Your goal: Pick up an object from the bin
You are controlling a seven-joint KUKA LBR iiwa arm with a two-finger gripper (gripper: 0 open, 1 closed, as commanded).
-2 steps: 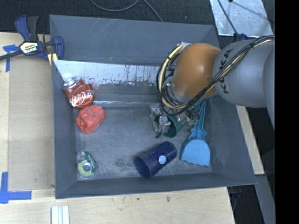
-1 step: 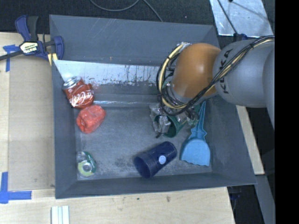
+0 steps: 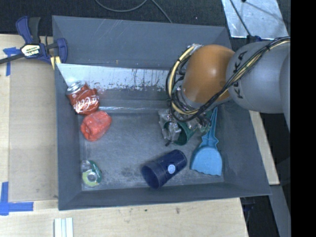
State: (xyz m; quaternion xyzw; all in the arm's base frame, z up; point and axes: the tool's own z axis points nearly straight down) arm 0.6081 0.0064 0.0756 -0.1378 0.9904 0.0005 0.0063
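Grey metal bin (image 3: 133, 144): gripper (image 3: 172, 128) low at middle-right, just beside a dark green thing (image 3: 183, 134) by the light blue brush (image 3: 207, 154). Spread or pinching, can't tell. Looks like nothing lifted yet; grasp and lift remain.

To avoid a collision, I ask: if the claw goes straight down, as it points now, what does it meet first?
Probably the dark green thing just under the claw, left of the light blue brush. If it misses that edge, the grey bin floor. Depth is unclear here.
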